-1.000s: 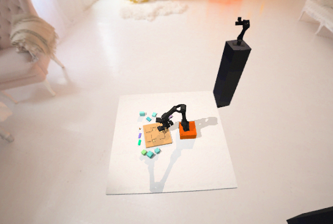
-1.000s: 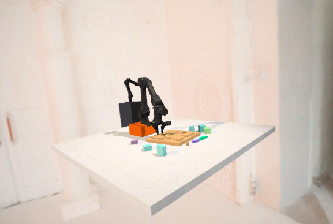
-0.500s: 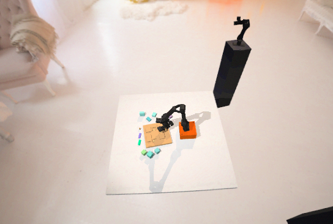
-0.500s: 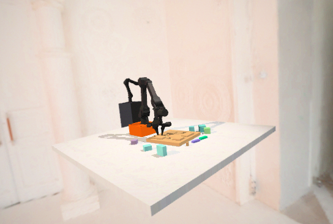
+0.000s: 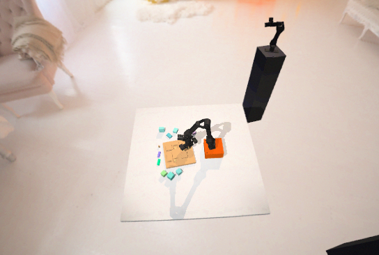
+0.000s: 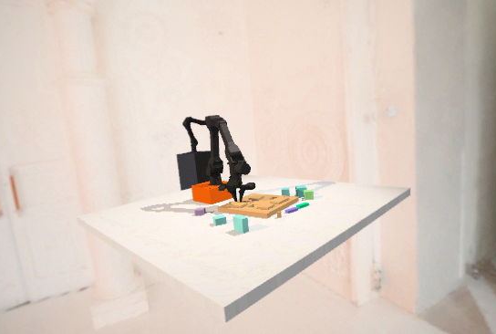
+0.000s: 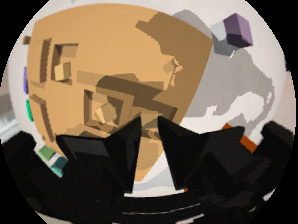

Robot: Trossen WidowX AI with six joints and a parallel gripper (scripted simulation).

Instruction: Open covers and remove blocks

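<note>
The tan puzzle board [image 5: 179, 155] lies on the white table left of my orange base [image 5: 213, 148]; it also shows in the exterior view [image 6: 260, 203] and the wrist view [image 7: 113, 76]. My gripper [image 5: 182, 146] [image 6: 235, 198] points down at the board's corner nearest the base, with its tips close to the surface. In the wrist view the fingers stand narrow with a thin gap that shows tan board. I cannot tell whether they grip anything. Open wells with tan pieces [image 7: 103, 106] show just beyond the tips.
Teal blocks [image 5: 169, 135] lie behind the board. A purple [image 5: 159, 154] and a green bar [image 5: 158, 161] lie to its left. Green [image 5: 164, 173] and teal blocks [image 5: 171, 175] lie in front. A purple block [image 7: 237, 28] lies near the base. A black pillar [image 5: 263, 83] stands beyond the table.
</note>
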